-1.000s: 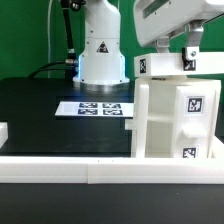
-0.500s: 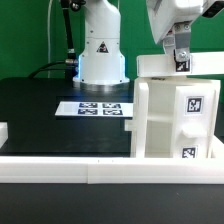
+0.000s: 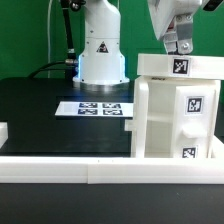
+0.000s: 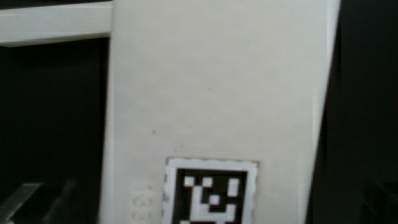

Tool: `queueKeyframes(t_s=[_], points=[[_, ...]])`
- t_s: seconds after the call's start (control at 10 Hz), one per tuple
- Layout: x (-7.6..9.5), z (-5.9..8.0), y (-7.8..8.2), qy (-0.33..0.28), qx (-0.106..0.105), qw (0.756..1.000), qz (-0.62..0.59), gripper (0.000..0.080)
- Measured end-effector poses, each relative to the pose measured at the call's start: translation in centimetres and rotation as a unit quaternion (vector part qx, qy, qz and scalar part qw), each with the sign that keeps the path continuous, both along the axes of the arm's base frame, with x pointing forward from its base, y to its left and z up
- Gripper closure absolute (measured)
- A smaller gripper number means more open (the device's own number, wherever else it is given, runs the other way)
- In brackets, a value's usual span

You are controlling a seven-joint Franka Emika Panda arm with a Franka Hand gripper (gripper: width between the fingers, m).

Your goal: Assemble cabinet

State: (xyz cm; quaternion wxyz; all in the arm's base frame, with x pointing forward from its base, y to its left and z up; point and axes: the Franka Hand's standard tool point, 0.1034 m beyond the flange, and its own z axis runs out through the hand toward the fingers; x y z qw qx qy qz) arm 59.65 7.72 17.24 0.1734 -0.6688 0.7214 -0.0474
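The cabinet is seen standing upright on the black table at the exterior view's right, with only its top panel cut off by the picture's edge. Its top is formed by a flat white panel bearing a square tag on its front edge; two more tags are carried on the side wall below, the lower one partly hidden behind the white rail that runs across the foreground. An open compartment is visible on the cabinet's near face, but its depth cannot be made out. The gripper is seen just above the top panel, its upper part cut off by the top of the picture. Only one dark finger is clearly distinguished there; whether it touches the panel cannot be told, but the fingers are spread almost fully. Nothing is seen to be held. In the wrist view, the frame is filled by a tall white surface with a blurred tag at its lower end; a white strip is crossed behind it, and the rest is dark. Dark slanted shapes are glimpsed in one corner of that view, too blurred to identify. The marker board is seen lying flat on the table in front of the arm's base, its right end almost at the cabinet's left side. A small white piece is cut off at the exterior view's left edge and cannot be identified.
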Motion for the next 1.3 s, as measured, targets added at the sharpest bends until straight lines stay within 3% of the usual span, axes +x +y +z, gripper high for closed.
queueKeyframes(t_s=[0.2,0.5,0.8,1.1,1.3], points=[[0.3,1.2,0.1,-0.012,0.007,1.0,0.005,0.0002],[0.2,0.9,0.2,-0.013,0.001,1.0,0.023,0.0002],[0.1,1.3,1.0,0.007,-0.036,0.979,0.2,0.0002],[0.1,1.3,1.3,-0.008,-0.057,0.958,0.279,0.0002],[0.1,1.1,1.2,-0.027,-0.082,0.939,0.333,0.0002]])
